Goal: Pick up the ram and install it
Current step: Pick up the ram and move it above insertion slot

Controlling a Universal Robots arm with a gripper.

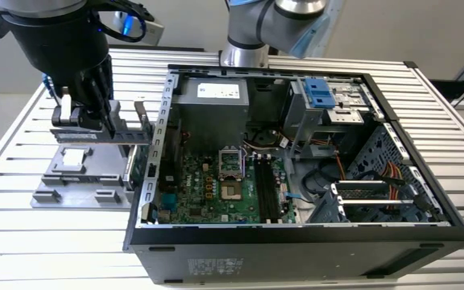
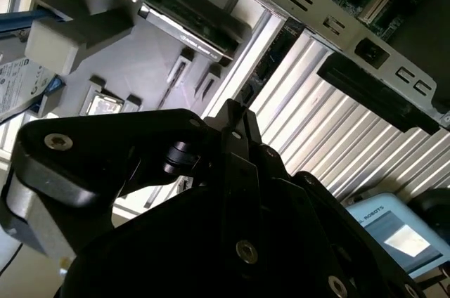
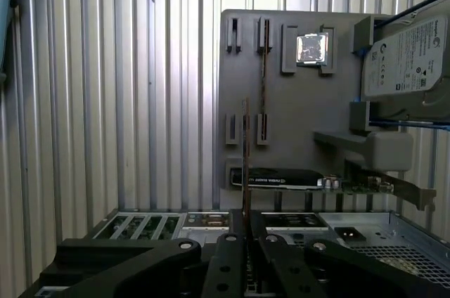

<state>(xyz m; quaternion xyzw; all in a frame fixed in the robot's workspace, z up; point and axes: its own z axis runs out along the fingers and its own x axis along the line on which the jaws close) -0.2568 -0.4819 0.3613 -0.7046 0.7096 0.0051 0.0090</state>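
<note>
In the exterior view the gripper (image 1: 85,128) hangs above the grey holder (image 1: 79,178) on the table (image 1: 46,241), just beside the open computer case (image 1: 296,257). Its fingers pinch the ram (image 1: 107,137), which lies level and clear of the holder. I judge the carry is best done with the stick level, high enough to clear the case wall, and turned to run along the long memory slots (image 1: 266,187).

In the second wrist view the gripper (image 2: 235,119) looks closed, though the stick is hard to make out there.

In the first wrist view the ram (image 3: 245,150) shows edge-on. It is a thin, dark, straight strip rising from the pressed-together gripper (image 3: 245,224).
</note>
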